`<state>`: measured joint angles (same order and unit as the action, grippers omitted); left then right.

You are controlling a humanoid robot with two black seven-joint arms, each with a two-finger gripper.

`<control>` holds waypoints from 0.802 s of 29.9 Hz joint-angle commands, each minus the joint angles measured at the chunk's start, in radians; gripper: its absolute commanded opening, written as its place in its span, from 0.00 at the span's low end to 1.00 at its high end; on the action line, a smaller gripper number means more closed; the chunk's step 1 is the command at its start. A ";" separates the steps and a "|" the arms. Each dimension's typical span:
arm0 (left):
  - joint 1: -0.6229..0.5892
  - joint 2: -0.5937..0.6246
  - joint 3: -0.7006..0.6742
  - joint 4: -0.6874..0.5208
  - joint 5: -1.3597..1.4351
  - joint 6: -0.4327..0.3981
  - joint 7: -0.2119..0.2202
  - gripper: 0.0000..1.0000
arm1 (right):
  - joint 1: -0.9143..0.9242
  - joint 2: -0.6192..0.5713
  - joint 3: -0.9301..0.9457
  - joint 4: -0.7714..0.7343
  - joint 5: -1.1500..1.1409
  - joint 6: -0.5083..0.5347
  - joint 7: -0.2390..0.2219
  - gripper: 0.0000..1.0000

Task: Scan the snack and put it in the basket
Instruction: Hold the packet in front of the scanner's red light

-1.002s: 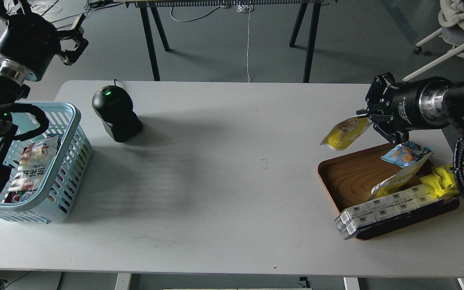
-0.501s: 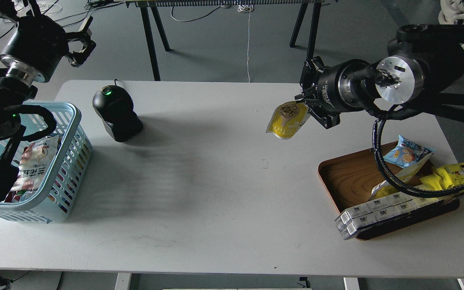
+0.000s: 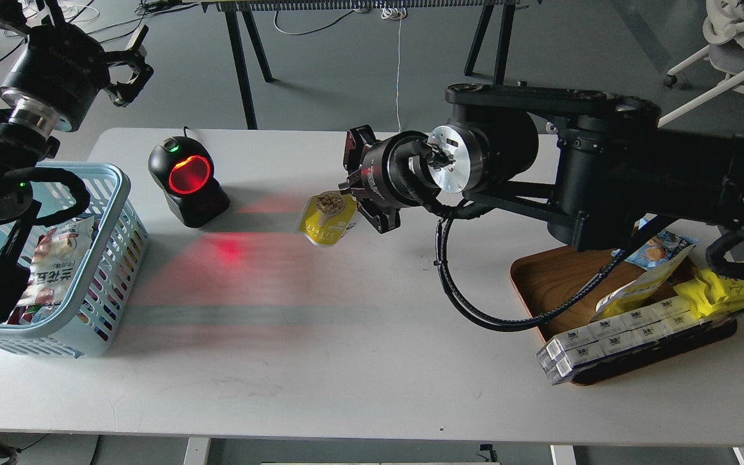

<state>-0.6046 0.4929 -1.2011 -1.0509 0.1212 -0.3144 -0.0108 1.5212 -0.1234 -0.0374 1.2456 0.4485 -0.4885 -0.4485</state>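
My right gripper (image 3: 350, 188) is shut on the top edge of the snack (image 3: 327, 219), a yellow pouch with a round picture of beige balls, which hangs above the table's middle. To its left stands the black scanner (image 3: 186, 181), its window glowing red and casting red light on the table. The light blue basket (image 3: 110, 258) stands at the table's left edge with packets inside. My left gripper (image 3: 128, 68) is open and empty, raised behind the table's far left corner, above the basket.
A brown wooden tray (image 3: 556, 284) at the right holds a blue packet (image 3: 659, 245), a yellow wrapper (image 3: 724, 287) and white boxes (image 3: 611, 339). My right arm (image 3: 604, 168) spans the table's right half. Table legs stand behind the far edge.
My right gripper has carried the snack leftward from above the tray to near the scanner. The scanner's window has lit red. The left arm has barely moved.
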 commanded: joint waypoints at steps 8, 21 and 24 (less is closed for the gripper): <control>0.000 -0.013 0.000 0.000 0.000 0.000 0.000 1.00 | -0.035 0.123 0.004 -0.164 -0.004 0.000 0.011 0.00; 0.000 -0.013 0.000 0.000 0.000 0.000 0.000 1.00 | -0.076 0.123 -0.009 -0.252 -0.011 0.000 0.013 0.00; 0.000 -0.014 0.000 0.000 0.000 0.000 0.000 1.00 | -0.093 0.123 -0.010 -0.265 -0.011 0.000 0.011 0.00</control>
<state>-0.6045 0.4796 -1.2011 -1.0517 0.1212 -0.3144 -0.0108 1.4445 0.0002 -0.0446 0.9952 0.4372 -0.4887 -0.4368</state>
